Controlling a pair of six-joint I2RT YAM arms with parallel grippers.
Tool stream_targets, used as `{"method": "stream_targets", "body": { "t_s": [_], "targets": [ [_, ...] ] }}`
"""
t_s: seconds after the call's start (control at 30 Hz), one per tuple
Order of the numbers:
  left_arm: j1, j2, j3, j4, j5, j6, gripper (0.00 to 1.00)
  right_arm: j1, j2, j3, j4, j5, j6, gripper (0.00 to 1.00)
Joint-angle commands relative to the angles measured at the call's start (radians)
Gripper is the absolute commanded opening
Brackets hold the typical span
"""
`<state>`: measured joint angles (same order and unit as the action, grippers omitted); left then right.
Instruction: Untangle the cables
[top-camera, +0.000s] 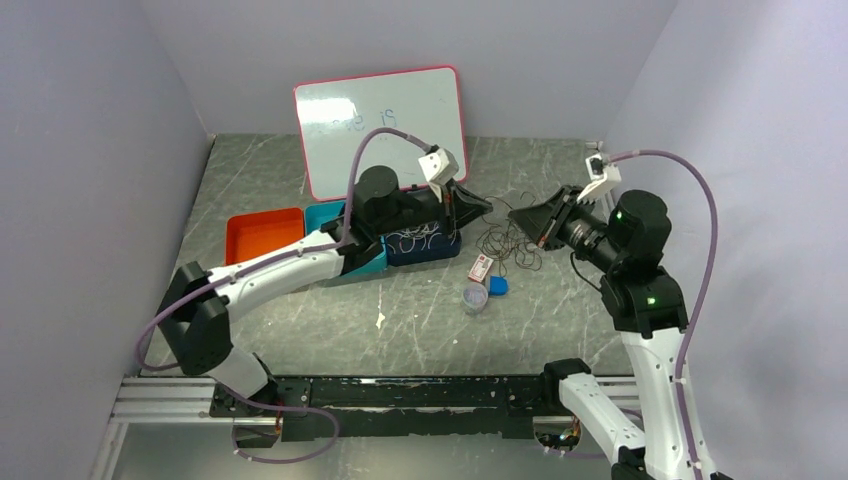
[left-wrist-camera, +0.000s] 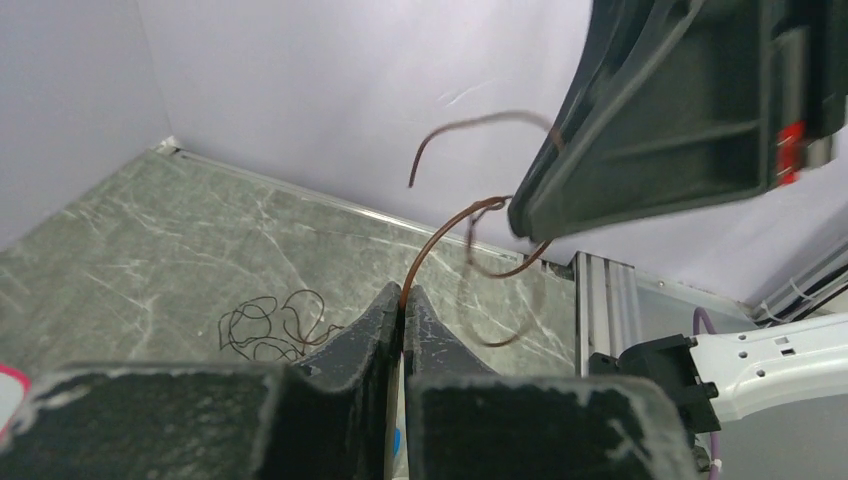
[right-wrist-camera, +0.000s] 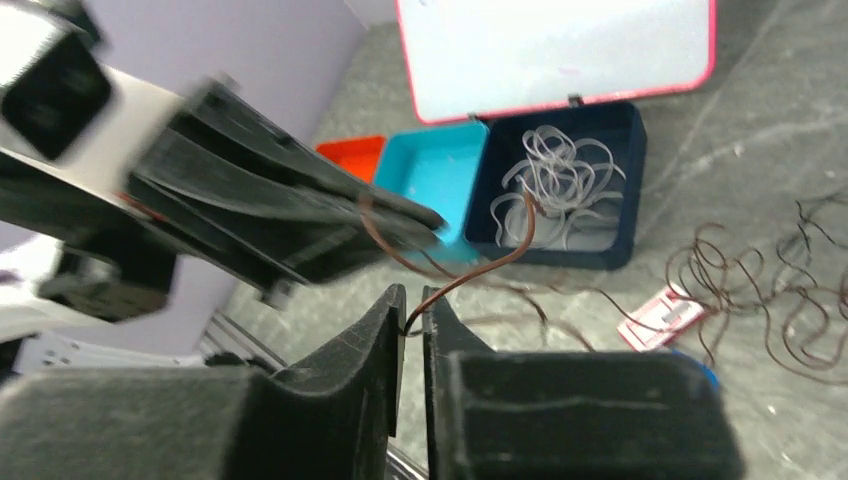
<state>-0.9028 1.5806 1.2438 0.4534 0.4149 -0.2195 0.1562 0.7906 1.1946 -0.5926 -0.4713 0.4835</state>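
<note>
Brown cable (right-wrist-camera: 490, 270): held off the tabletop (top-camera: 400, 320) and strung in a curve between the two sets of jaws; whether it is attached to the heap cannot be told.
Left jaws: pressed together, with the brown cable pinched at the tips.
Right jaws: slightly open around the same cable further along it.
Dark heap (top-camera: 507, 245): thin brown and black cables lie on the tabletop at 3 o'clock of the navy bin (right-wrist-camera: 560, 258), their loops crossed over one another.
White cables (right-wrist-camera: 560, 180): gathered inside the navy bin in loose overlapping loops.
Done: judged under half; the white cables are set apart and one brown cable is lifted.
Left: the dark heap is to be picked apart cable by cable.
Surroundings: a teal bin (right-wrist-camera: 435, 175) sits at 9 o'clock of the navy bin, and an orange bin (top-camera: 262, 235) beyond it.
</note>
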Motion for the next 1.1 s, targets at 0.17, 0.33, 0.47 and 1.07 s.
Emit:
{"method": "stream_targets", "body": {
  "t_s": [0.17, 0.33, 0.47, 1.07],
  "targets": [
    [0.021, -0.119, -0.014, -0.113, -0.022, 0.057, 0.07, -0.003, -0.050, -0.097, -0.153, 0.073, -0.082, 0.42],
    [0.021, -0.154, 0.010, -0.168, -0.047, 0.073, 0.07, -0.003, -0.153, -0.197, -0.025, 0.197, -0.062, 0.52],
    [0.022, -0.171, 0.033, -0.216, -0.088, 0.084, 0.07, -0.003, -0.263, -0.323, 0.161, 0.256, -0.019, 0.59],
    [0.042, -0.229, 0.130, -0.353, -0.217, 0.043, 0.07, -0.003, -0.629, -0.677, 0.508, 0.266, -0.005, 0.62]
  ]
}}
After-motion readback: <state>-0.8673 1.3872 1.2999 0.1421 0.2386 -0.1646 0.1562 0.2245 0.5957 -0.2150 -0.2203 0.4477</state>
